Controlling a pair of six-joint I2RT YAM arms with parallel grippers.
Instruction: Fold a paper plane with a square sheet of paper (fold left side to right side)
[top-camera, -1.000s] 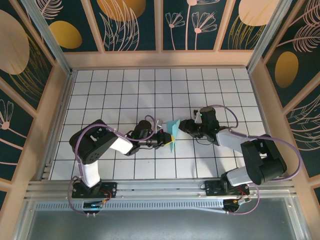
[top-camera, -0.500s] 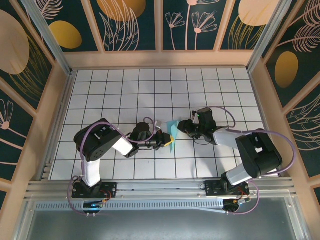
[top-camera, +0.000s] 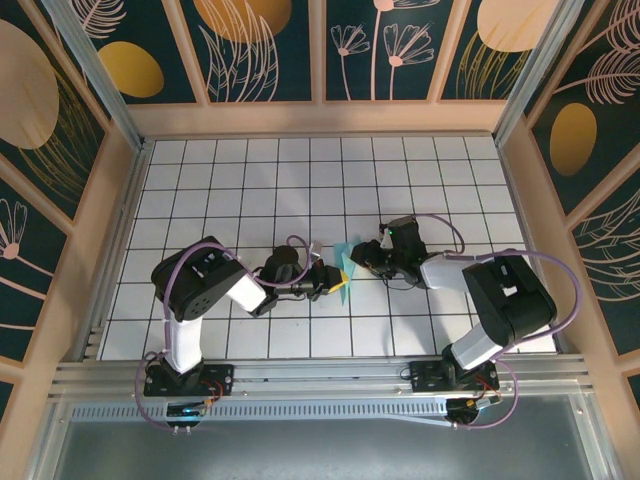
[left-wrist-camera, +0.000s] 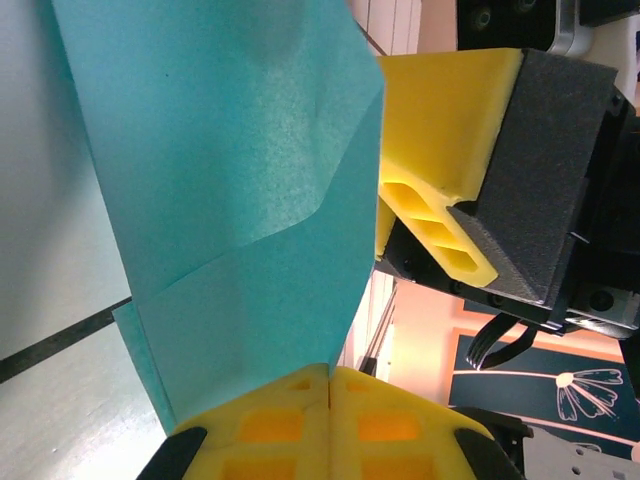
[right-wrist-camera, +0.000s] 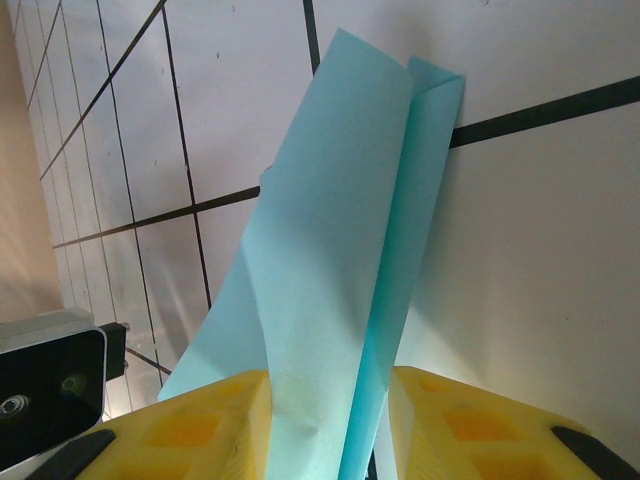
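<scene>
The square sheet of paper (top-camera: 345, 262) is teal-blue, folded into a narrow layered strip, and held off the grid table between the two grippers. My left gripper (top-camera: 333, 281) is shut on its lower edge; in the left wrist view the yellow pads (left-wrist-camera: 290, 420) meet with the sheet of paper (left-wrist-camera: 230, 180) pinched between them. My right gripper (top-camera: 360, 256) faces it from the right. In the right wrist view the folded sheet of paper (right-wrist-camera: 340, 200) runs between the right gripper (right-wrist-camera: 329, 385) pads, which stand apart; the left pad touches it.
The white grid table (top-camera: 250, 180) has a raised wooden rim (top-camera: 320, 118) on three sides. The right gripper's yellow and black finger (left-wrist-camera: 440, 130) sits close beside the paper in the left wrist view. Both arm bases stand at the near edge.
My right gripper has slid left onto the paper and its jaws have narrowed; its forearm has swung in. The left gripper keeps its pinch, almost still.
</scene>
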